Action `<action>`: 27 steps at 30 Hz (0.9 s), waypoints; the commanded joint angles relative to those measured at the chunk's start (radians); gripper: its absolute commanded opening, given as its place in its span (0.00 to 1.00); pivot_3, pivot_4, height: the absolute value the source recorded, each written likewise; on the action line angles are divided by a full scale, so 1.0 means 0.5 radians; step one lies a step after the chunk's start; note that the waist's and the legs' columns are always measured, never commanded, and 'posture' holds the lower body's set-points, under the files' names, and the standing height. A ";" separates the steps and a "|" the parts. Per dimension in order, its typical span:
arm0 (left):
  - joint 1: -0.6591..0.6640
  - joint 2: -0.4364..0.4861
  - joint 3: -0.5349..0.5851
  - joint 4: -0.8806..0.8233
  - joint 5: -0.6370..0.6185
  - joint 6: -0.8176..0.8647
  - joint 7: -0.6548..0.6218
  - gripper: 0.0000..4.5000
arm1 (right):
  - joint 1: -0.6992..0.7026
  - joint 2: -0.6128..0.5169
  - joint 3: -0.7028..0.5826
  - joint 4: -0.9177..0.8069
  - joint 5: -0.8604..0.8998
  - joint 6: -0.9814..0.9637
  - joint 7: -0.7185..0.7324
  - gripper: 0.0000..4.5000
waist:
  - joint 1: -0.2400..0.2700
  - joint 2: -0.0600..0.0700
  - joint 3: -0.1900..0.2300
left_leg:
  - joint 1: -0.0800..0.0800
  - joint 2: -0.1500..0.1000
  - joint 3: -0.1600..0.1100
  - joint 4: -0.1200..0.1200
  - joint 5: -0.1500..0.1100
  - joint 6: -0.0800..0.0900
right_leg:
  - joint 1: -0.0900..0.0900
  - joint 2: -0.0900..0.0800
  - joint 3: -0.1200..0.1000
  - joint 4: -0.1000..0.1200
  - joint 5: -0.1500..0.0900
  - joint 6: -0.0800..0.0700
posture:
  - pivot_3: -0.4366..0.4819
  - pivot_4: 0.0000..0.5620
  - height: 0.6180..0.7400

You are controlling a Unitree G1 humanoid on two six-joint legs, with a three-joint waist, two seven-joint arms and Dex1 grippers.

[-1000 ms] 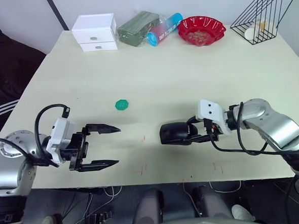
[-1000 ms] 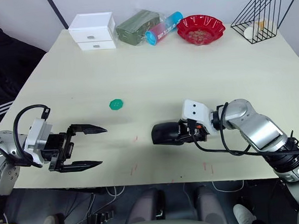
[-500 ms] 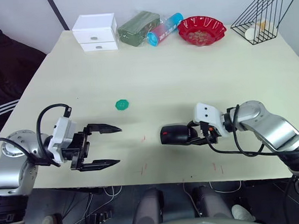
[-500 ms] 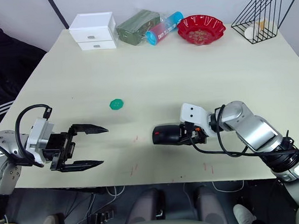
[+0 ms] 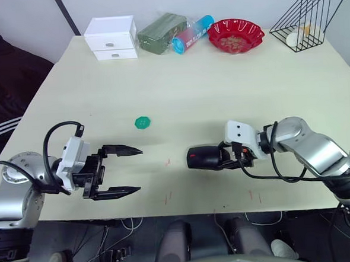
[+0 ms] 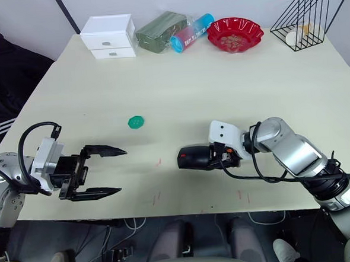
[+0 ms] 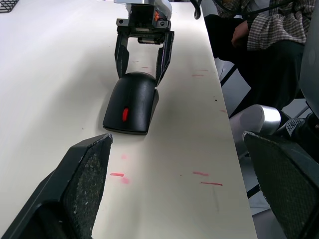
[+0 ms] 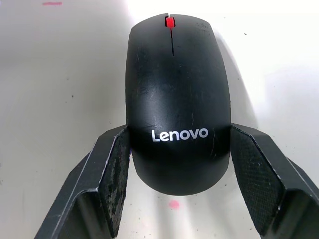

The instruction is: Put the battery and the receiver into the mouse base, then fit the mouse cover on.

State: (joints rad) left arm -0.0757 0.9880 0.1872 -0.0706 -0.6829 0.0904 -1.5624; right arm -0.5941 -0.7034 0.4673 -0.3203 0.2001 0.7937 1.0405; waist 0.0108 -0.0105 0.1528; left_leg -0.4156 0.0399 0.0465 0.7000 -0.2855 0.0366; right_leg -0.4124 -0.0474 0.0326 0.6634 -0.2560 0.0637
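Note:
The mouse base (image 5: 196,158) lies flat on the table's near side, its red scroll wheel (image 8: 170,22) facing my left arm. The glossy black mouse cover (image 8: 177,89), marked Lenovo, sits on top of it. My right gripper (image 5: 219,158) reaches in from the right and is shut on the mouse's rear end, one finger (image 8: 112,174) pressed to each side. My left gripper (image 5: 139,169) hovers open and empty near the front left edge, a hand's width from the mouse. The battery and the receiver are hidden.
A small green disc (image 5: 142,122) lies left of centre. Along the far edge stand a white drawer box (image 5: 111,38), a green pack (image 5: 162,31), a tube (image 5: 193,33), a red bowl (image 5: 236,35) and a wire rack (image 5: 302,23). A seated person (image 7: 259,50) is beyond the table edge.
The mouse has gone from tipped up to lying flat, its red wheel now showing. My right gripper dipped slightly with it. The left arm stayed still.

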 commanded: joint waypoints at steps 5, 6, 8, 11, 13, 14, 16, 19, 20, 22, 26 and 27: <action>-0.019 0.006 0.073 -0.062 0.008 0.001 -0.019 1.00 | -0.018 -0.026 0.009 -0.018 -0.017 0.007 0.031 0.65 | 0.001 0.000 0.000 | 0.000 0.000 0.000 0.000 0.000 0.000 | 0.000 0.000 0.000 0.000 0.000 0.000 | 0.48 0.27 1.00; -0.019 0.006 0.073 -0.061 0.010 0.002 -0.020 1.00 | -0.010 -0.032 0.007 -0.020 -0.019 0.005 0.029 0.65 | 0.001 0.000 0.000 | 0.000 0.000 0.000 0.000 0.000 0.000 | 0.000 0.000 0.000 0.000 0.000 0.000 | 0.48 0.27 1.00; -0.017 0.006 0.075 -0.061 0.013 0.001 -0.022 1.00 | 0.000 -0.033 -0.001 -0.027 -0.016 0.027 0.019 0.65 | 0.001 0.000 0.000 | 0.000 0.000 0.000 0.000 0.000 0.000 | 0.000 0.000 0.000 0.000 0.000 0.000 | 0.48 0.27 1.00; -0.032 0.005 0.066 -0.049 0.014 0.001 -0.031 1.00 | 0.016 -0.042 -0.003 -0.021 -0.028 0.019 0.013 0.65 | 0.001 0.000 0.000 | 0.000 0.000 0.000 0.000 0.000 0.000 | 0.000 0.000 0.000 0.000 0.000 0.000 | 0.48 0.27 1.00; -0.041 0.005 0.062 -0.041 0.015 0.001 -0.036 1.00 | 0.020 -0.041 -0.004 -0.023 -0.027 0.023 0.011 0.65 | 0.001 0.000 0.000 | 0.000 0.000 0.000 0.000 0.000 0.000 | 0.000 0.000 0.000 0.000 0.000 0.000 | 0.48 0.27 1.00; -0.043 0.005 0.061 -0.039 0.015 0.000 -0.037 1.00 | 0.021 -0.041 -0.003 -0.025 -0.028 0.022 0.011 0.65 | 0.002 0.000 0.000 | 0.000 0.000 0.000 0.000 0.000 0.000 | 0.000 0.000 0.000 0.000 0.000 0.000 | 0.48 0.27 1.00; -0.049 0.007 0.059 -0.029 0.019 -0.003 -0.045 1.00 | 0.025 -0.037 -0.002 -0.030 -0.025 0.027 0.008 0.65 | 0.001 0.000 0.000 | 0.000 0.000 0.000 0.000 0.000 0.000 | 0.000 0.000 0.000 0.000 0.000 0.000 | 0.48 0.27 1.00; -0.048 0.007 0.061 -0.022 0.021 -0.006 -0.052 1.00 | 0.035 -0.035 0.003 -0.031 -0.026 0.027 0.003 0.65 | 0.001 0.000 0.000 | 0.000 0.000 0.000 0.000 0.000 0.000 | 0.000 0.000 0.000 0.000 0.000 0.000 | 0.48 0.27 1.00; -0.047 0.006 0.061 -0.020 0.022 -0.008 -0.054 1.00 | 0.035 -0.033 0.002 -0.032 -0.023 0.029 0.002 0.65 | 0.001 0.000 0.000 | 0.000 0.000 0.000 0.000 0.000 0.000 | 0.000 0.000 0.000 0.000 0.000 0.000 | 0.48 0.27 1.00; -0.043 0.007 0.066 -0.016 0.021 -0.010 -0.058 1.00 | 0.036 -0.028 0.001 -0.037 -0.020 0.030 0.000 0.65 | 0.001 0.000 0.000 | 0.000 0.000 0.000 0.000 0.000 0.000 | 0.000 0.000 0.000 0.000 0.000 0.000 | 0.48 0.27 1.00; -0.036 0.005 0.068 -0.004 0.028 -0.025 -0.069 1.00 | 0.038 -0.020 -0.003 -0.033 -0.019 0.010 -0.001 0.65 | 0.001 0.000 0.000 | 0.000 0.000 0.000 0.000 0.000 0.000 | 0.000 0.000 0.000 0.000 0.000 0.000 | 0.48 0.27 1.00; -0.035 0.004 0.068 0.001 0.031 -0.030 -0.073 1.00 | 0.037 -0.018 -0.003 -0.033 -0.020 0.009 -0.003 0.65 | 0.001 0.000 0.000 | 0.000 0.000 0.000 0.000 0.000 0.000 | 0.000 0.000 0.000 0.000 0.000 0.000 | 0.48 0.27 1.00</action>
State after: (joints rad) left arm -0.0888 0.9880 0.1875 -0.0662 -0.6679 0.0884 -1.5675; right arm -0.5840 -0.7084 0.4713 -0.3203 0.1931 0.8006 1.0394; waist 0.0111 -0.0105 0.1528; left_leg -0.4155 0.0399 0.0465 0.6999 -0.2855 0.0366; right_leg -0.4123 -0.0474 0.0326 0.6633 -0.2560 0.0636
